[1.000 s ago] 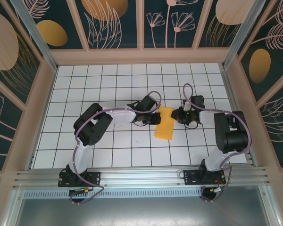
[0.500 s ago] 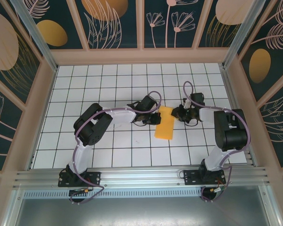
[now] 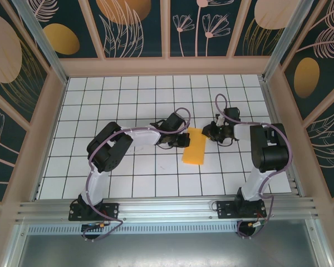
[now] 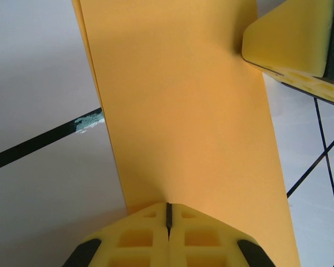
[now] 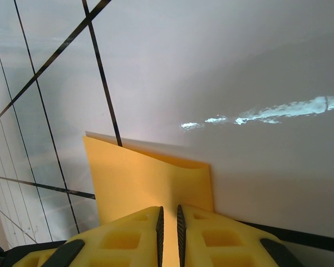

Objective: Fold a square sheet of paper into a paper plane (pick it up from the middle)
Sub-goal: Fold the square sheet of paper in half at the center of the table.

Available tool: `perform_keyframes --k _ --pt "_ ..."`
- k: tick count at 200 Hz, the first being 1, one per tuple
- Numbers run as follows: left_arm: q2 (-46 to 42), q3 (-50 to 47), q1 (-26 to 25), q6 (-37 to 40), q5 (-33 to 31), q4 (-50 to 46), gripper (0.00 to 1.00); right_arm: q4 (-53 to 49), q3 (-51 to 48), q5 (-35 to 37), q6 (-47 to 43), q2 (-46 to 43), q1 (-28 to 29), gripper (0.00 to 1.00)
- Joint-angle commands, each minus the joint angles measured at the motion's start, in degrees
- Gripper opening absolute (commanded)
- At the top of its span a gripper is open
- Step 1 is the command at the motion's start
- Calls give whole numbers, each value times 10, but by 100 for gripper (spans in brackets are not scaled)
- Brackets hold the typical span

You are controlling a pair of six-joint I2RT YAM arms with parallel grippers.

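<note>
Between left hand and right hand; orange paper (folded, flat)

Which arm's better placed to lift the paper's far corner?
Right, likely: the right gripper sits at the paper's far right corner, jaws nearly closed over the edge; the left gripper is shut at the left edge.

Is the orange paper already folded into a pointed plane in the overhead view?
No, the orange paper is a narrow rectangle with blunt, square ends.
</note>
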Motion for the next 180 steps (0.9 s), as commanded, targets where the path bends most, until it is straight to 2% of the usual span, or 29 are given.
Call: perform_keyframes --k 1,51,121,180 --pt "16 -13 -4 12 -18 -73 0 -19 19 13 -4 -14 -4 19" --pt "17 -9 -5 9 -18 -74 0 -36 60 6 -16 8 -6 19" --pt "15 -9 -5 8 -19 -78 0 -3 30 16 -8 59 -12 19" --pt "14 -7 -4 8 -24 -81 0 -40 67 -6 -16 4 -17 20"
